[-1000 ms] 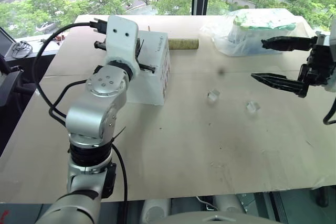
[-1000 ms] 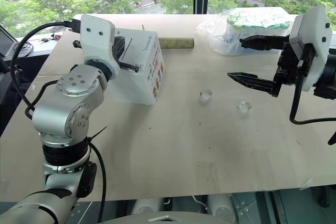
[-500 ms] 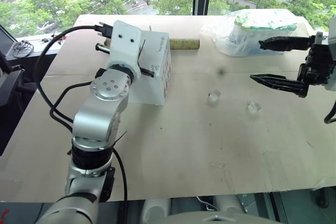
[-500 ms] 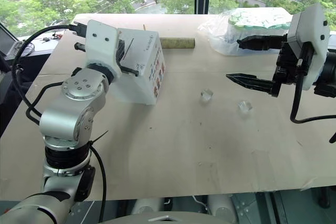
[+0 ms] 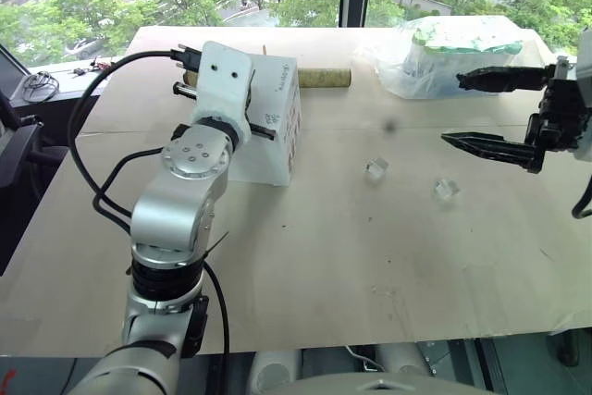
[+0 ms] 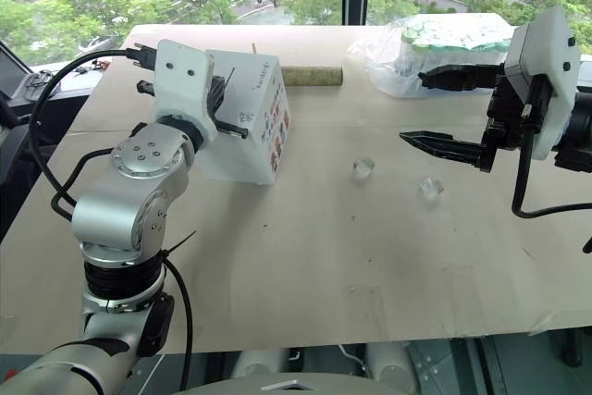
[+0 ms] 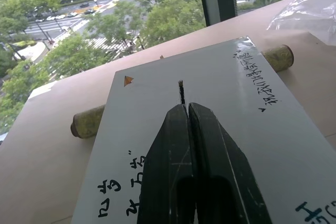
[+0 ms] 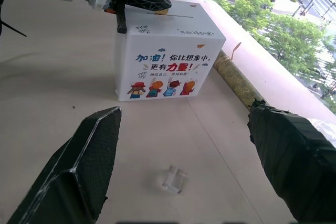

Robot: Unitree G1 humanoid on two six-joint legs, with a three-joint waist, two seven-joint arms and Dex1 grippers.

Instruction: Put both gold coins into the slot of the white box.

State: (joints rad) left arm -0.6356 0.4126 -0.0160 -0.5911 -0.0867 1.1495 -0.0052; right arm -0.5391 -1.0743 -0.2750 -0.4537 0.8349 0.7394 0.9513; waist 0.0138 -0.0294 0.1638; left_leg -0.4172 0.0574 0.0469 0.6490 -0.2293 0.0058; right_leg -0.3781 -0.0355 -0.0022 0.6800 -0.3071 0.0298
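Observation:
The white box (image 5: 275, 131) stands at the table's back left, its printed side facing the right gripper (image 8: 168, 72). My left gripper (image 7: 184, 106) is shut and lies level over the box top, its tips at the near end of the slot (image 7: 181, 91). In the right wrist view a small yellow-gold bit, a gold coin (image 8: 162, 10), shows under the left gripper's tips (image 8: 165, 4). My right gripper (image 5: 451, 110) hangs open above the table's right side, pointing toward the box, with nothing between its fingers.
Two small clear plastic pieces (image 5: 376, 169) (image 5: 447, 189) lie mid-table. A clear plastic bag (image 5: 453, 48) with white-green contents sits at the back right. A cardboard tube (image 5: 324, 76) lies behind the box. A window runs behind the table's far edge.
My left forearm has swung slightly to the right, with the gripper staying shut over the box top. The right arm has not moved.

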